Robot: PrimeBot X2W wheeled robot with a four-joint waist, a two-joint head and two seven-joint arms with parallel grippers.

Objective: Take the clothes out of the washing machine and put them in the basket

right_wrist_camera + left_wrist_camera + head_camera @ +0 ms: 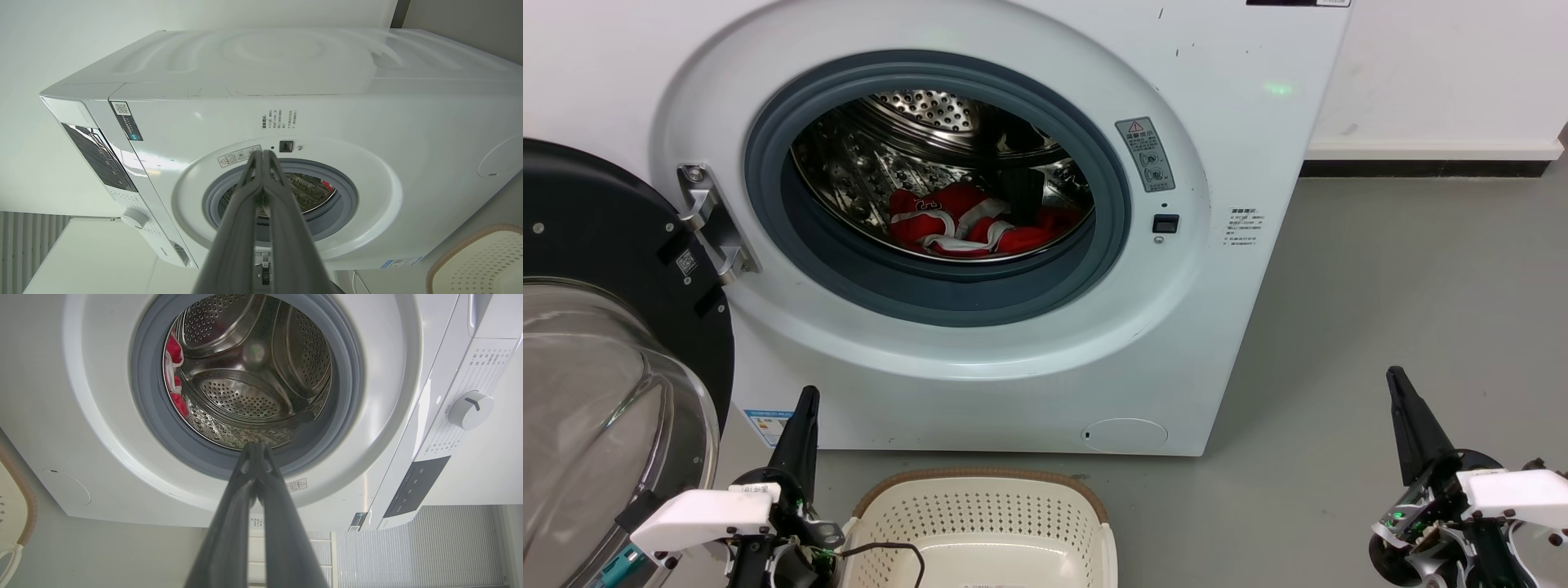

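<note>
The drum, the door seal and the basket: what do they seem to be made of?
Drum: likely stainless steel, shiny, with mirror-like reflections and punched holes. Door seal: probably rubber, matt grey, no glare. Basket: apparently moulded plastic, cream, smooth, with regular holes; its brown rim looks woven, perhaps imitation.

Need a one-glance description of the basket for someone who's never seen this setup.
Find the big white front-loading washing machine with its door swung open. On the grey floor right in front of it, below the porthole, sits the basket. It alone is cream plastic, with perforated walls and a brown woven-look rim.
</note>
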